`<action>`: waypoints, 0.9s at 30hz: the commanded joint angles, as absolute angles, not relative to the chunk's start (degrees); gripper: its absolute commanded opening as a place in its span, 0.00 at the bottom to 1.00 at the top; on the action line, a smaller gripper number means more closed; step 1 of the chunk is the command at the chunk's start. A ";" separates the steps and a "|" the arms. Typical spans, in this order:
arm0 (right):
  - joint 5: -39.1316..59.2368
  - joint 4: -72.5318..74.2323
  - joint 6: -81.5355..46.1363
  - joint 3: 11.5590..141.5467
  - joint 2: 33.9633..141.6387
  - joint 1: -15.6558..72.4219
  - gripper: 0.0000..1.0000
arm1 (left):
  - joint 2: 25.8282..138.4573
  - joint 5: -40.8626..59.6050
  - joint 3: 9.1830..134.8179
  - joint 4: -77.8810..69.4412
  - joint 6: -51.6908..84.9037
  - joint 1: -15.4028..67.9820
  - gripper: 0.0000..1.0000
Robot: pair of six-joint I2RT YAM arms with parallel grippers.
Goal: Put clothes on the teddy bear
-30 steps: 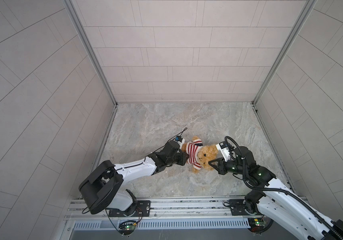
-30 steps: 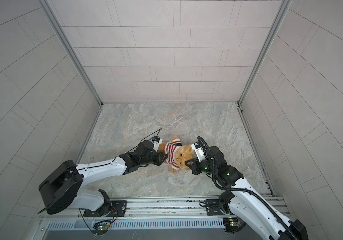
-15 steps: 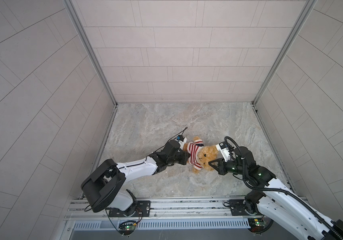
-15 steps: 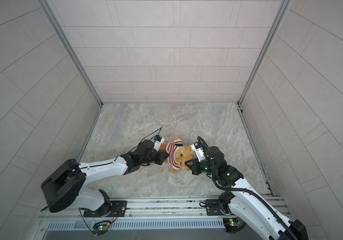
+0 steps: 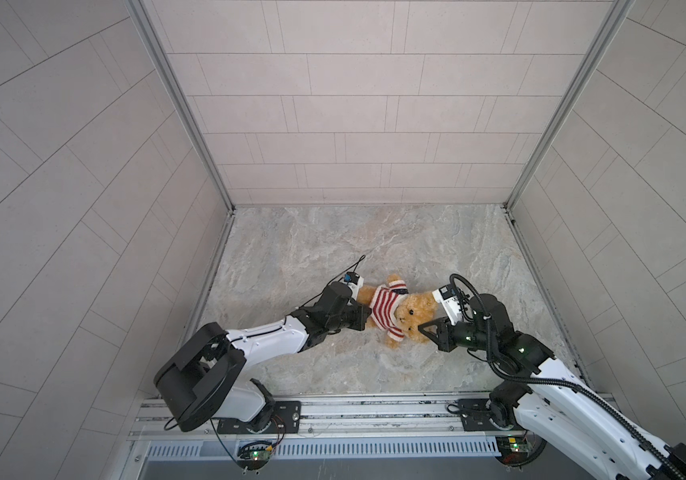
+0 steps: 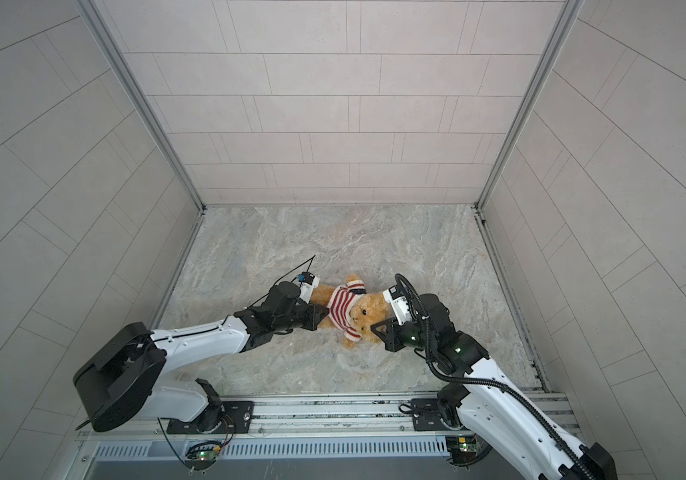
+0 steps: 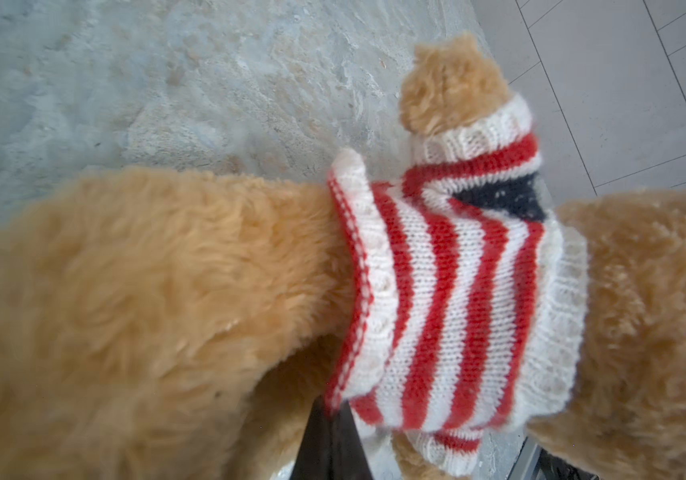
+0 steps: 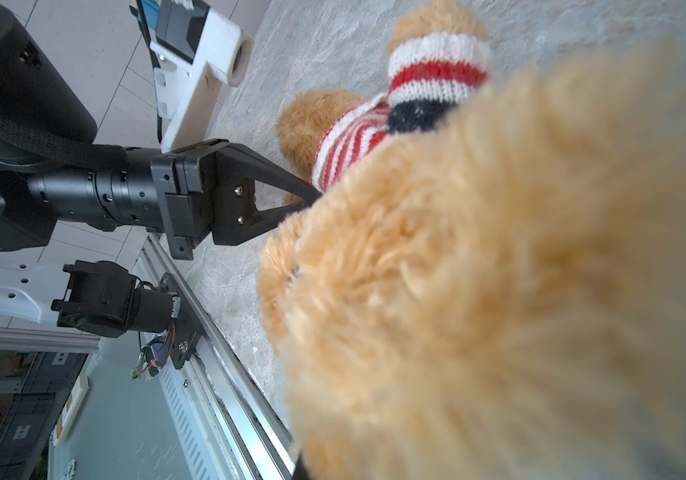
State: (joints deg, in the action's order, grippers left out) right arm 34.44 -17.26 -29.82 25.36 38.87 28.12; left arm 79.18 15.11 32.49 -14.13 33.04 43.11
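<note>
Here the teddy bear (image 5: 412, 316) lies on the table (image 5: 333, 249), held at both ends. The right fingers (image 5: 428, 325), pressed together on its head fur, apparently anchor it. The left fingers (image 8: 266, 170) pinch the hem of the striped sweater (image 5: 385, 309), likely to tug it down.

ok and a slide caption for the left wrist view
Left wrist view: striped sweater bunched high on the teddy bear, closed left gripper at its hem.
</note>
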 commanded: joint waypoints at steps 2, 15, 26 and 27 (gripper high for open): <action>34.98 -15.71 -29.00 27.80 37.89 28.31 0.00 | 76.57 12.67 30.83 -12.44 32.69 42.28 0.00; 35.58 -15.02 -29.88 28.62 38.23 28.32 0.00 | 73.37 13.59 29.47 -11.89 32.42 42.90 0.00; 37.21 -15.38 -29.32 30.20 38.41 29.14 0.00 | 58.13 9.10 28.62 2.09 29.59 43.77 0.42; 37.36 -15.54 -29.12 30.38 38.41 29.27 0.00 | 56.62 8.56 28.99 3.88 29.18 43.77 0.44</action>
State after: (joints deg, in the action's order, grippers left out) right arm 35.79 -17.45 -30.04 27.77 38.89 28.77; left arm 60.18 11.03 28.56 -2.92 31.00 43.53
